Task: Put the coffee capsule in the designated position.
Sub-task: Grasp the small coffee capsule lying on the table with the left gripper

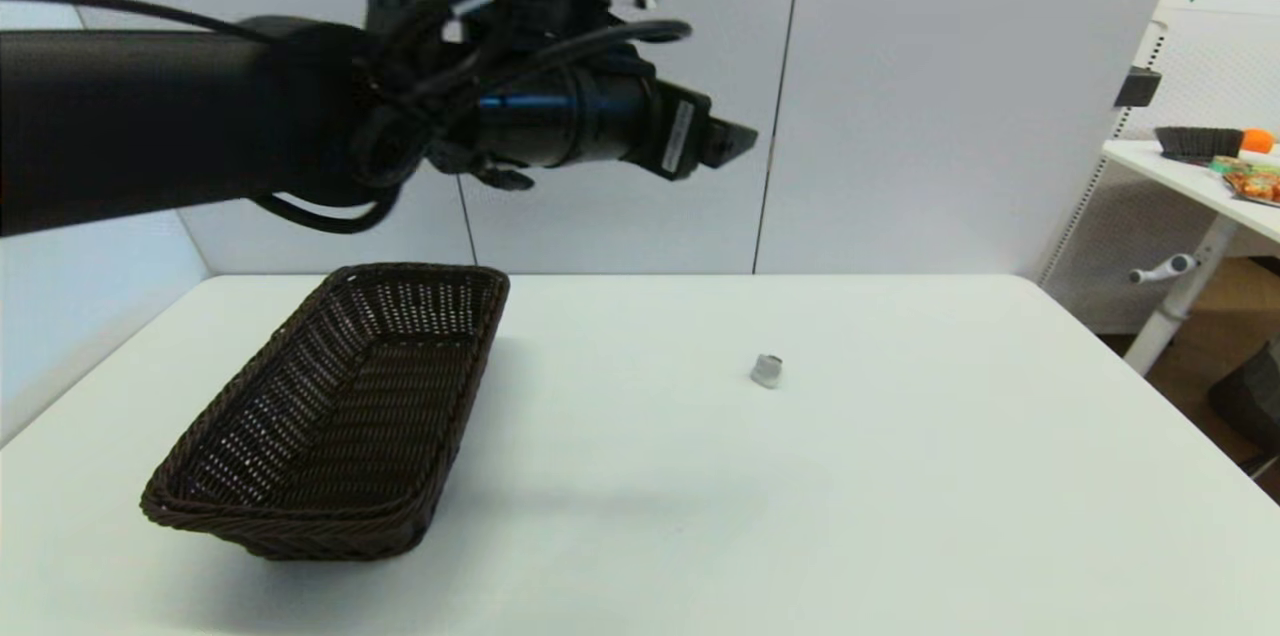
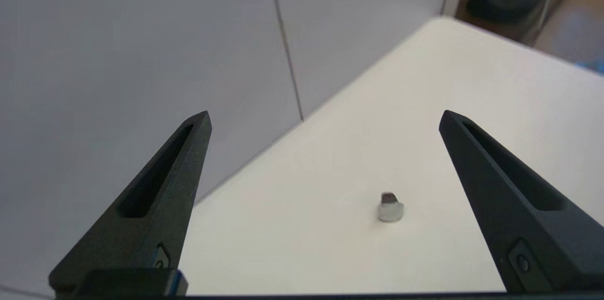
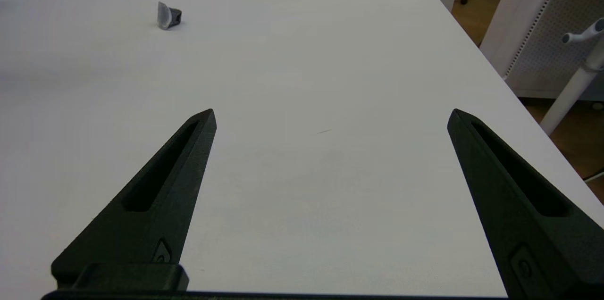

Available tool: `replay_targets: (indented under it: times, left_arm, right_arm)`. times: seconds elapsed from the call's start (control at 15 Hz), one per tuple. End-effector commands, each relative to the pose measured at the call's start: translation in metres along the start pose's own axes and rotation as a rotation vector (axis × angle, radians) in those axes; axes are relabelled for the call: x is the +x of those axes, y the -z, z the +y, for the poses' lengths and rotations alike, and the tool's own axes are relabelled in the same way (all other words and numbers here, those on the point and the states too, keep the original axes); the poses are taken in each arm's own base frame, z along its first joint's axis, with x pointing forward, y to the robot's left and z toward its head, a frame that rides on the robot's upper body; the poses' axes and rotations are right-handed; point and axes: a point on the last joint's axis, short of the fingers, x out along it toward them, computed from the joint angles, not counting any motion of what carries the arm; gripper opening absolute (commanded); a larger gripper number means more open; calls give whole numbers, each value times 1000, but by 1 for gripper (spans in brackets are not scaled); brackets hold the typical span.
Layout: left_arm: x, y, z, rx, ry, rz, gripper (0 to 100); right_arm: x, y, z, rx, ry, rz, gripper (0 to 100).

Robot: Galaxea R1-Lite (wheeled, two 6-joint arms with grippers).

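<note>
Closest to my head camera is the left arm (image 1: 300, 116), a thick black arm with cables that reaches across from the left, high above the worktop (image 1: 900, 516). Its left tool (image 2: 325, 118) is raised in the air and I see its two black fingers (image 2: 160, 187) set wide apart, with nothing between them. Through this gap, on the wrist camera, I see the coffee capsule (image 2: 390, 207) below, on the white surface.

On the head camera the capsule sits alone, a little right of the middle of the worktop, well apart from the dark wicker basket (image 1: 330, 416). The basket stands on the left side and I see nothing lying in it.

My right tool (image 3: 330, 116) is not visible on the head camera. On its own wrist camera its fingers are also wide apart, and they hold nothing. It hovers above the bare white surface near the right edge, and the capsule lies far ahead of it.
</note>
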Motion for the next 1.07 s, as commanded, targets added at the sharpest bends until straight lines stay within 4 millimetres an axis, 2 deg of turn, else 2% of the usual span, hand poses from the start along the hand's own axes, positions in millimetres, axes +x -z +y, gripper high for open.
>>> replay_targets:
  times: [0.07, 0.2, 0.4, 1.07]
  left_arm:
    - [60, 48, -28, 3, 123, 104, 100]
    - [81, 58, -38, 3, 146, 96, 100]
    - [103, 82, -57, -2, 182, 146, 100]
    - [145, 150, -74, -13, 201, 252, 100]
  right_arm:
    - [0, 0, 0, 0, 0, 1, 100]
    - [0, 0, 0, 0, 0, 1, 100]
    - [0, 0, 0, 0, 0, 1, 100]
    - [0, 0, 0, 0, 0, 1, 100]
